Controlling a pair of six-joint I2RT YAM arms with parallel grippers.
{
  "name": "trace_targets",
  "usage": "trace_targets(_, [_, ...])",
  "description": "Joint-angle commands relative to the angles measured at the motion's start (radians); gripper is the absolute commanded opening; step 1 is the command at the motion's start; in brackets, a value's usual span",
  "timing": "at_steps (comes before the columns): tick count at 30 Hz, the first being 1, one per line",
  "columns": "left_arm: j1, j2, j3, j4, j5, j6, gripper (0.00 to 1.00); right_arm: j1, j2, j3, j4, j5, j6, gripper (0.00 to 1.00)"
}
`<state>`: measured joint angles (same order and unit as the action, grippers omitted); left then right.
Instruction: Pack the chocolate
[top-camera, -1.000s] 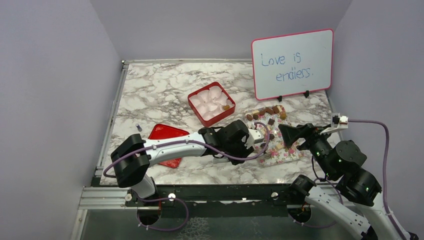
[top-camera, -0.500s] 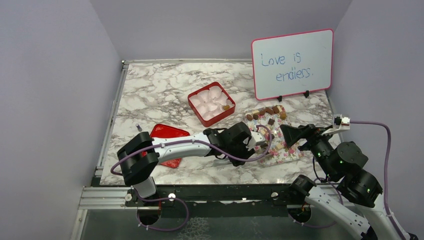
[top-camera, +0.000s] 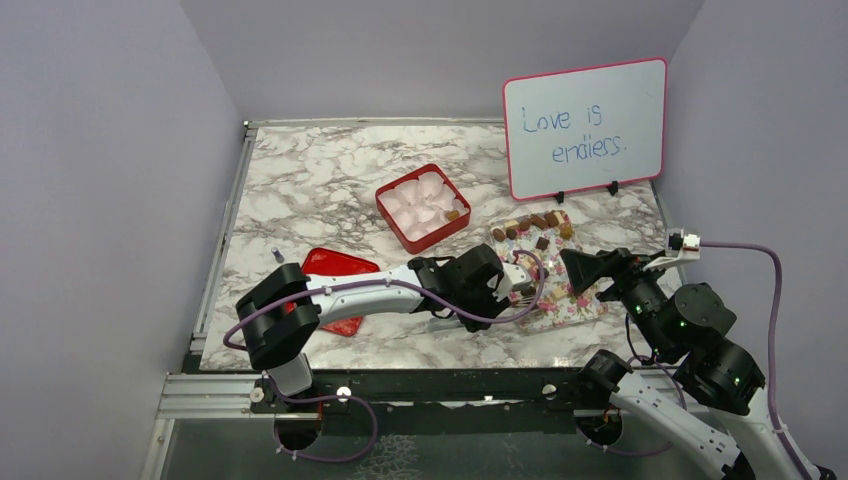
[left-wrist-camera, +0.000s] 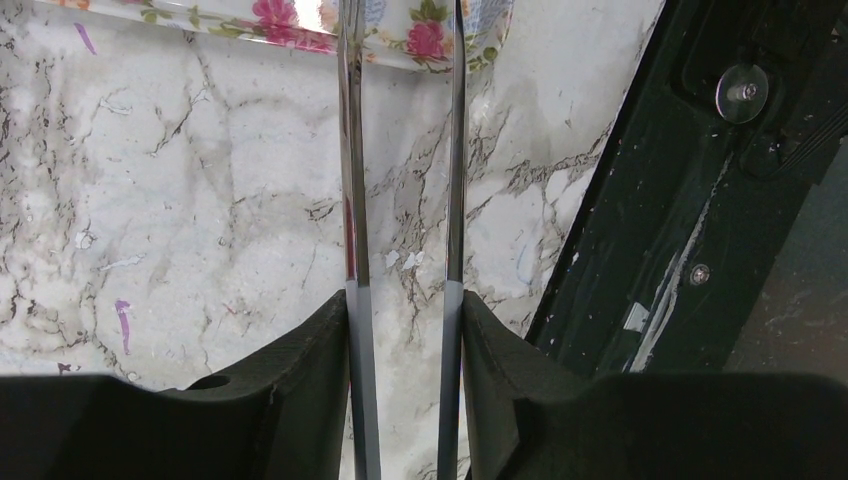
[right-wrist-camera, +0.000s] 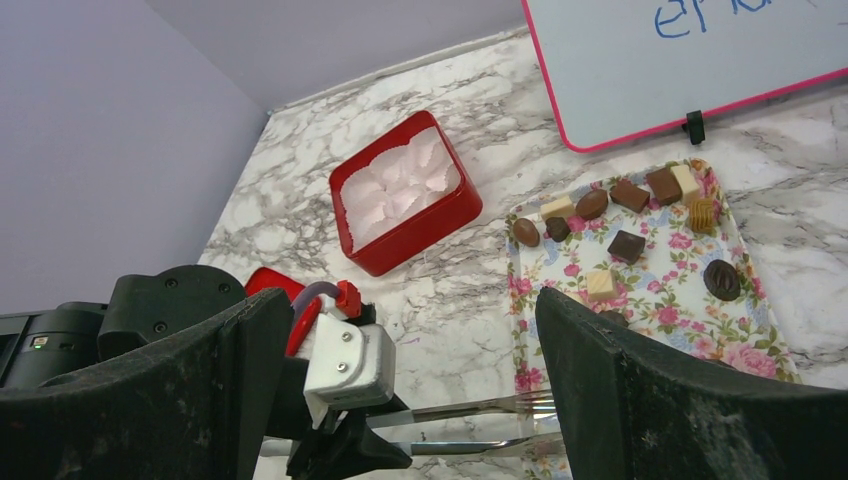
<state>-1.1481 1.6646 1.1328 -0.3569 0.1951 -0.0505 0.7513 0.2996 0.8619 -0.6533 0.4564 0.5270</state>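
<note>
The left pincer (left-wrist-camera: 402, 330) is clamping a pair of metal tongs (left-wrist-camera: 350, 180) between its pads, with the two blades standing slightly apart and nothing between them. The right pincer (top-camera: 588, 268) is hanging fully spread and empty over the near right part of the floral tray (right-wrist-camera: 660, 300). The chocolate (right-wrist-camera: 627, 245) is lying loose on that tray, most pieces forming a row along its far edge, with a few more scattered toward the middle. In the top view, the tongs are pointing toward 3 o'clock, and their tips are reaching only the near left corner of the tray. The closest pieces are lying at about 1 o'clock from those tips, and the row is running roughly 9 to 3 o'clock, nearly parallel to the blades. The red box (right-wrist-camera: 420, 235) with its white paper cups (right-wrist-camera: 400, 185) is sitting on the surface (top-camera: 320, 180) at about 11 o'clock from the left pincer. A brown speck at its right corner may be a packed piece, but this cannot be confirmed. Both arms are lying close to the tray, but the left arm is carrying the tool. The coming pick is therefore likely calling for the tips to swing toward 1 o'clock and straddle one piece.
</note>
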Motion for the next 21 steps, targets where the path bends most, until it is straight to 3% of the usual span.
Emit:
trace_targets(1, [-0.010, -0.014, 0.025, 0.048, 0.020, 0.001, 0.35, -0.004, -0.010, 0.004, 0.000, 0.012, 0.013, 0.97])
trace_targets(21, [0.011, -0.090, 0.050, 0.058, -0.057, -0.060, 0.32, -0.004, -0.004, -0.004, 0.003, -0.010, 0.019, 0.97])
